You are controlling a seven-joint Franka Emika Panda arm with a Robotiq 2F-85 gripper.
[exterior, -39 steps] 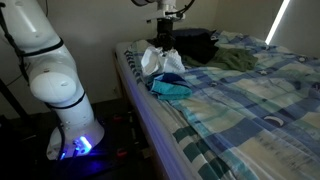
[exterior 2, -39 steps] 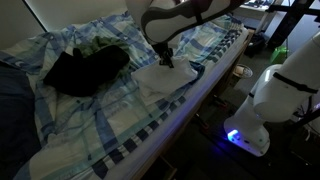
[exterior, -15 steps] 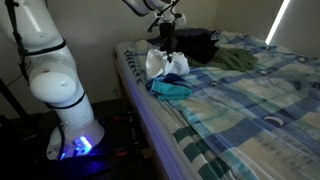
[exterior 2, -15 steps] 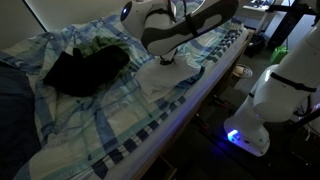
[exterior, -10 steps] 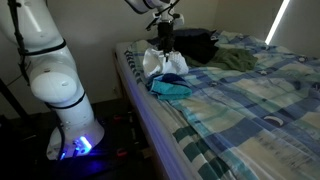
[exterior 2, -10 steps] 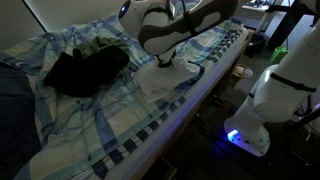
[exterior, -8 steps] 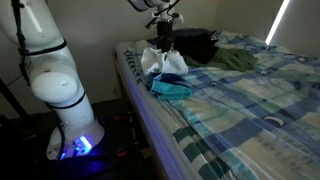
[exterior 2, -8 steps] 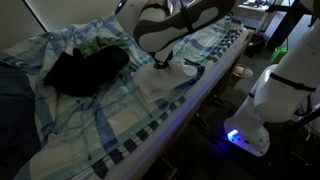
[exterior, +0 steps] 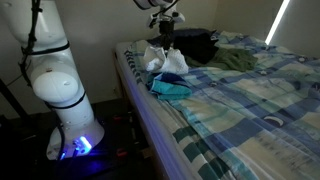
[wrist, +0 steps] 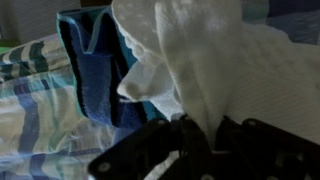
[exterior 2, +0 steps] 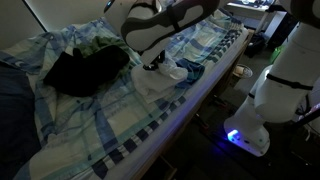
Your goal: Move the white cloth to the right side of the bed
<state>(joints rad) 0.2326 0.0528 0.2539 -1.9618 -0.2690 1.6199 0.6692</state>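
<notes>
Fingers (wrist: 250, 140) clenched on the top of the white cloth (exterior: 165, 62), which hangs bunched directly beneath them, just beside the blue cloth (exterior: 170, 88).

1. You have a teal cloth (exterior: 170, 88), crumpled, in an exterior view; in the wrist view it sits at 9 o'clock, folds hanging.
2. Black garment (exterior: 192, 45), heaped at 1 o'clock from the teal cloth.
3. Green garment (exterior: 232, 60), rumpled, touching the black garment at its 4 o'clock.
4. Light strip (exterior: 278, 20), slanted, at your 1 o'clock in that view.
</notes>
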